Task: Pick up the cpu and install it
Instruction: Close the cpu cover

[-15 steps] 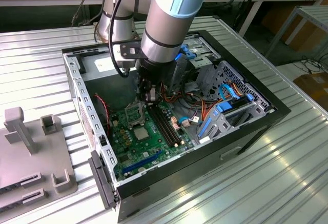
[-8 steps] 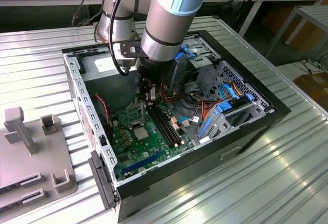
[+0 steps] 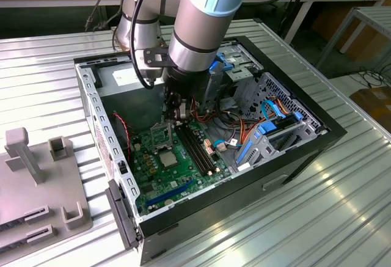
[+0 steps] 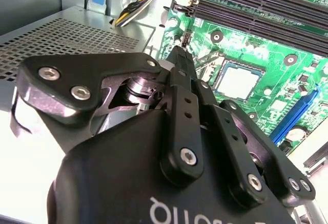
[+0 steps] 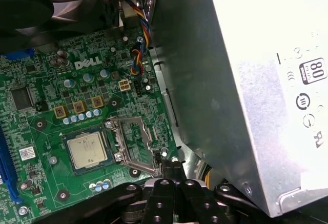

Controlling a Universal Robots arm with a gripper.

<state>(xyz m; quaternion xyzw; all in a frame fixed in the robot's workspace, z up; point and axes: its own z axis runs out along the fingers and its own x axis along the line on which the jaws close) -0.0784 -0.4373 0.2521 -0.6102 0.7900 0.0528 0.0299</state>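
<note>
Gripper (image 4: 183,47) fingers pressed together, nothing held, low over the green motherboard (image 5: 77,96) just beside the open socket frame (image 5: 134,144). Cpu (image 5: 87,150) sits flat in the socket next to that frame. PC case (image 3: 293,157) lies on the table (image 3: 342,218).

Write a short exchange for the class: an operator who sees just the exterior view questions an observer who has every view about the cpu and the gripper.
Operator: Is the metal frame closed over the cpu?
Observer: No. In the first wrist view the metal frame lies open beside the cpu, whose silvery face is uncovered.
Operator: The arm blocks my sight. Where is the gripper's tip?
Observer: In the first wrist view the gripper points at that frame's far corner, on the side away from the cpu.
</note>
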